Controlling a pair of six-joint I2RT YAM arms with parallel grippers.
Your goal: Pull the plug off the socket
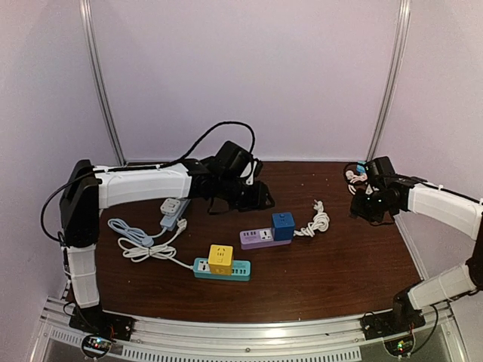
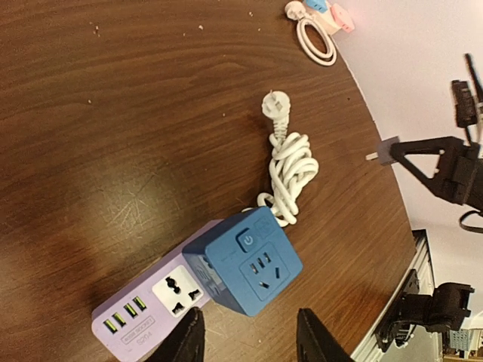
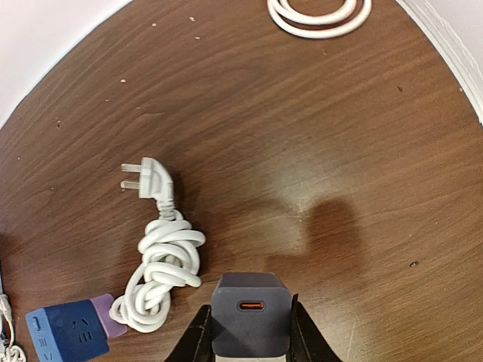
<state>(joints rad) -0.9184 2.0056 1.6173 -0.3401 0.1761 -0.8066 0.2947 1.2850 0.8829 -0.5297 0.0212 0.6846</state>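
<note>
A purple power strip (image 1: 256, 237) lies mid-table with a blue cube adapter (image 1: 284, 225) plugged into its right end; both show in the left wrist view, the strip (image 2: 143, 313) and the cube (image 2: 245, 260). My left gripper (image 1: 253, 196) is open and empty, its fingers (image 2: 189, 339) above the near side of the cube. My right gripper (image 1: 370, 205) is shut on a dark grey USB charger plug (image 3: 250, 309) and holds it above the bare table, right of the strip. The plug's prongs (image 2: 381, 153) point towards the strip.
The strip's bundled white cord (image 1: 315, 222) with its plug lies right of the blue cube. A teal strip (image 1: 238, 270) carrying a yellow cube (image 1: 220, 258) lies near the front. A light blue strip (image 1: 173, 213) and its cable lie left. A white cable coil (image 3: 321, 15) sits at the far right edge.
</note>
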